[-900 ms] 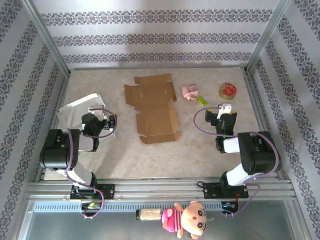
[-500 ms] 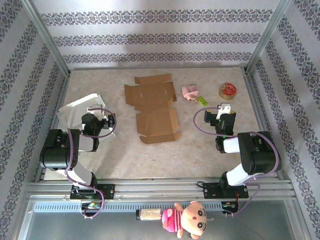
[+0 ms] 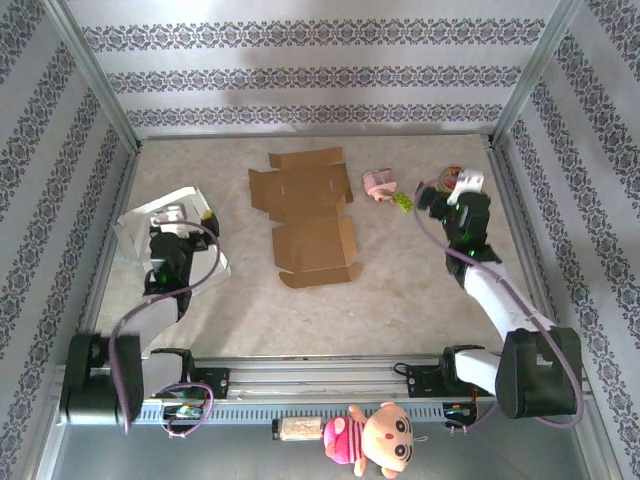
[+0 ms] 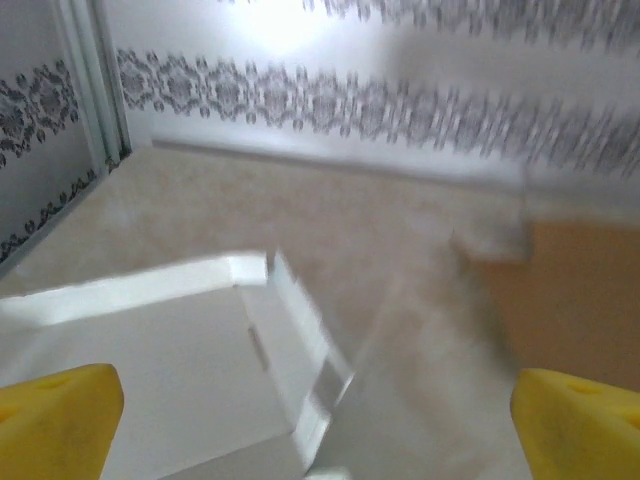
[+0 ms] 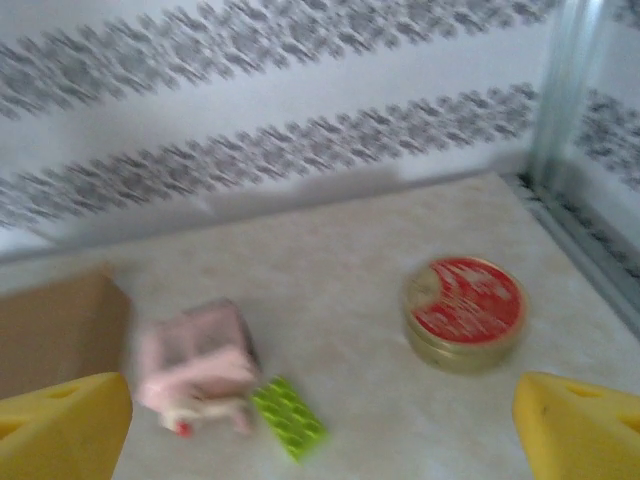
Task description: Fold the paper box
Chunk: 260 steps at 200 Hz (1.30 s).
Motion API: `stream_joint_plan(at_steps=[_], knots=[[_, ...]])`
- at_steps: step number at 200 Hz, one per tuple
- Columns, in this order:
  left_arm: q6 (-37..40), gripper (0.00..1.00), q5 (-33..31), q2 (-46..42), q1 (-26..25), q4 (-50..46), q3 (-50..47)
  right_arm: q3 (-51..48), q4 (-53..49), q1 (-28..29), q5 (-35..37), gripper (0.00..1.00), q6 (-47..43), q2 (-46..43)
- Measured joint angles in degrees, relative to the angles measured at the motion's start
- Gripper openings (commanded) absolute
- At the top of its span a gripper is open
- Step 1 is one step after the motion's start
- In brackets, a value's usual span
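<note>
The flat brown paper box [image 3: 310, 215] lay in the middle of the table [image 3: 400, 300], touched by neither claw. The left gripper [image 4: 318, 425] hung spread wide over a white box [image 4: 170, 360], holding nothing. The right gripper [image 5: 320, 430], equally wide and empty, faced a pink toy [image 5: 195, 365], a green brick [image 5: 288, 417] and a red-lidded tin [image 5: 465, 312].
</note>
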Motion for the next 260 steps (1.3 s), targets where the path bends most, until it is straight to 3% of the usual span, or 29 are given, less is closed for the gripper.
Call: stream_joint_plan(at_steps=[31,45,73,99,137,168,216,260], knots=[[-17.44,1.0,4.61,-8.22,-4.42,-18.93,13.9,27.28,-18.27,5.95,-6.78,0.98,2.01,15.34],[-22.27,1.0,5.77,-8.2,-12.0,-27.36,18.84,38.45,-25.27,8.79,-8.02,0.93,1.09,24.57],[-26.56,0.99,5.05,-5.68,-32.2,-44.15,25.83,59.17,-38.14,13.38,-7.5,0.77,-3.8,43.54],[-28.11,0.99,2.4,-4.02,-40.19,-55.3,28.83,78.95,-48.63,16.31,-3.43,0.72,-7.85,60.24],[-28.02,0.99,-2.45,-3.8,-42.07,-63.63,29.99,99.27,-59.25,19.91,7.87,0.74,-13.97,76.96],[-27.82,1.0,-5.29,-4.52,-42.07,-65.88,30.01,102.99,-62.66,21.97,14.29,0.71,-18.51,82.23],[-27.87,1.0,-7.08,-4.87,-42.05,-66.07,30.01,102.88,-65.24,22.88,14.62,0.39,-20.96,83.34],[-28.83,1.0,-7.06,-4.74,-41.83,-66.05,30.01,101.77,-65.33,22.75,13.18,0.16,-21.0,83.32]])
